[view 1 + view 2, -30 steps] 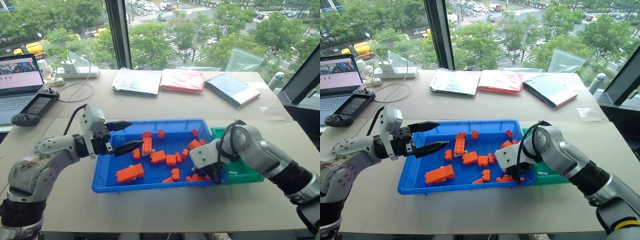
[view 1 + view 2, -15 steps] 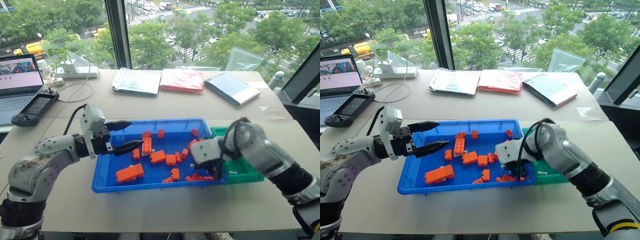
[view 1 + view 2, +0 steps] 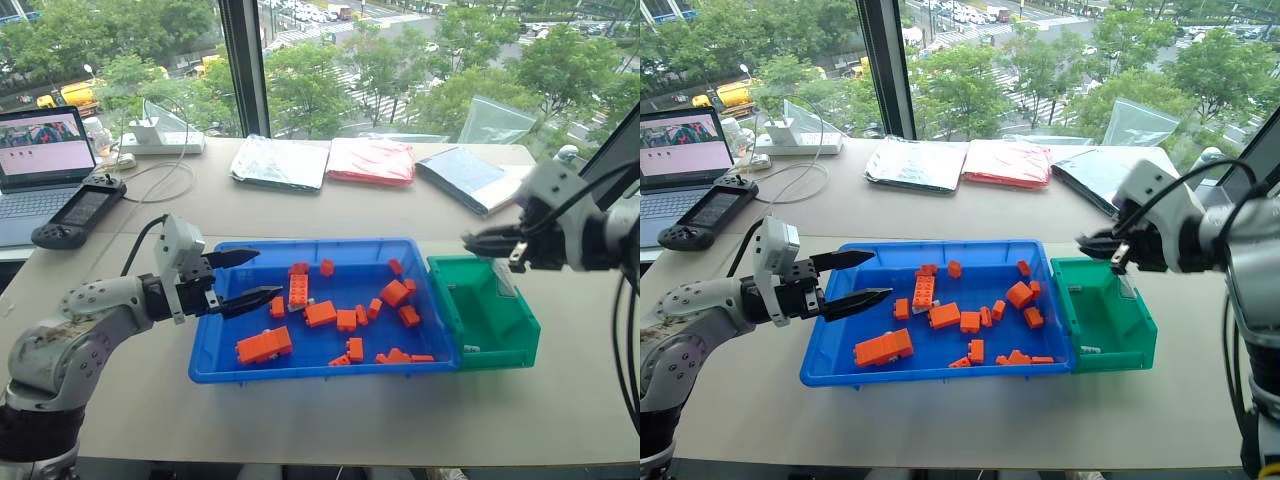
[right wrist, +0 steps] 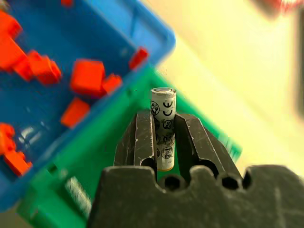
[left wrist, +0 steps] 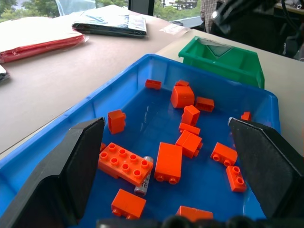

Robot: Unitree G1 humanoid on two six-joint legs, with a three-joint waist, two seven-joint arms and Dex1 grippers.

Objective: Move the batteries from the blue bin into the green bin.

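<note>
The beige table carries the blue bin, green bin, laptop and 3 folders.

We see a glossy blue plastic bin, a smooth green plastic bin, shiny orange plastic bricks, a printed metallic battery and a matt beige tabletop.

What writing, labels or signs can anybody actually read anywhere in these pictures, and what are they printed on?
Only the letters "CE" can be read here.
battery, clamped between the right gripper fingers: black printed "CE" mark, readable, and small round symbols.
laptop screen: picture and lines of text, too small to read.
handheld controller: no legible marking.
flat packets by the window: no readable labels.
orange bricks, blue bin, green bin: no writing visible.
</note>
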